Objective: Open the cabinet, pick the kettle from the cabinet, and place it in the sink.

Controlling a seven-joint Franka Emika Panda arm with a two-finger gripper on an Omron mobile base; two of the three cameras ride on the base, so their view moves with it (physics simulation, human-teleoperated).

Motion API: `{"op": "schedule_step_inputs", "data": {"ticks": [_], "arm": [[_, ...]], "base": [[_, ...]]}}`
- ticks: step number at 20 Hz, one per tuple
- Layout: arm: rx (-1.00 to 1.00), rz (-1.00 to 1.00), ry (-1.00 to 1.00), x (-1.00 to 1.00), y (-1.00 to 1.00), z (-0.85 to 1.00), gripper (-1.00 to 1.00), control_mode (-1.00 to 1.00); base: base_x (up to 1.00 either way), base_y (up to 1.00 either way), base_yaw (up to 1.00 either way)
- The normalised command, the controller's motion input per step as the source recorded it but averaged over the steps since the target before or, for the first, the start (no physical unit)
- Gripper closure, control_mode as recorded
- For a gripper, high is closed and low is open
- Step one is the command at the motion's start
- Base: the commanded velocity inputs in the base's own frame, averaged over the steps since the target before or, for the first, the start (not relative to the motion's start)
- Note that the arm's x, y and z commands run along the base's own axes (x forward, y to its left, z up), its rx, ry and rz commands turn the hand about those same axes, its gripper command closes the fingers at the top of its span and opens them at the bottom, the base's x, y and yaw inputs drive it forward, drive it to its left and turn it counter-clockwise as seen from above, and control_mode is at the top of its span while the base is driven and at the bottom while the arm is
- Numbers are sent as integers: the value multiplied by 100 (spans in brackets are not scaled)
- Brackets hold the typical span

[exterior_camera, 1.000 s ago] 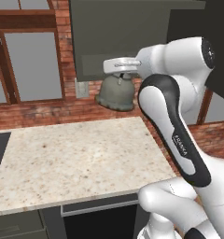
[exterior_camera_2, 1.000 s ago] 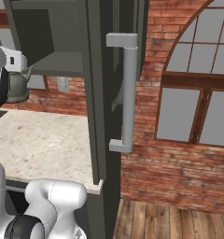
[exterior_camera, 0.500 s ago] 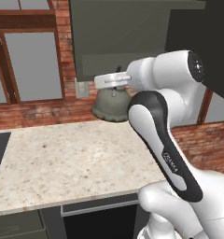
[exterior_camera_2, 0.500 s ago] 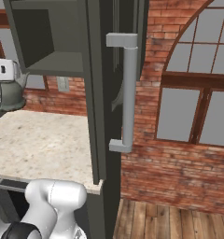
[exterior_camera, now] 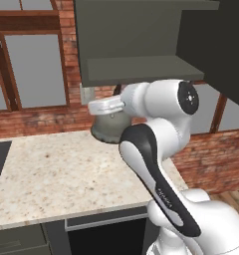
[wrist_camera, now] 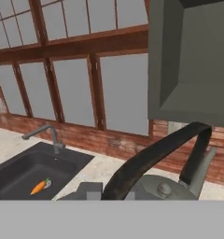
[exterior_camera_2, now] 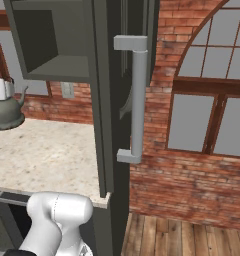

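Carrying the kettle (wrist_camera: 165, 189), gripper (exterior_camera: 107, 105) pinched on its handle (wrist_camera: 151, 156); sink (wrist_camera: 20, 175) lies lower left in hand view.

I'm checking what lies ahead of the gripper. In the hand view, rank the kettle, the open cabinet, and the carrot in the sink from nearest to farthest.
1. kettle: held in the gripper, bottom centre.
2. cabinet: open, upper right.
3. carrot: in the sink, lower left.

We are in a rendered kitchen: ahead of the hand, a dark sink (wrist_camera: 32, 172) with faucet (wrist_camera: 41, 135) sits in a speckled stone counter (exterior_camera: 61, 174), below brick walls and an open wall cabinet (exterior_camera: 141, 40).
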Motion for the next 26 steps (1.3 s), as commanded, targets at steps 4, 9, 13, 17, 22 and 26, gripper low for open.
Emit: {"op": "schedule_step_inputs", "data": {"ticks": [4, 9, 13, 17, 22, 26], "arm": [[-9, -6, 0, 0, 23, -26, 100, -100], [-1, -5, 0, 0, 16, -28, 100, -100], [0, 0, 0, 0, 2, -9, 100, -100], [0, 0, 0, 0, 0, 0, 100, -100], [0, 0, 0, 0, 0, 0, 100, -100], [0, 0, 0, 0, 0, 0, 100, -100]], "base": [[0, 0, 0], [0, 0, 0], [0, 0, 0], [0, 0, 0], [0, 0, 0], [0, 0, 0]]}}
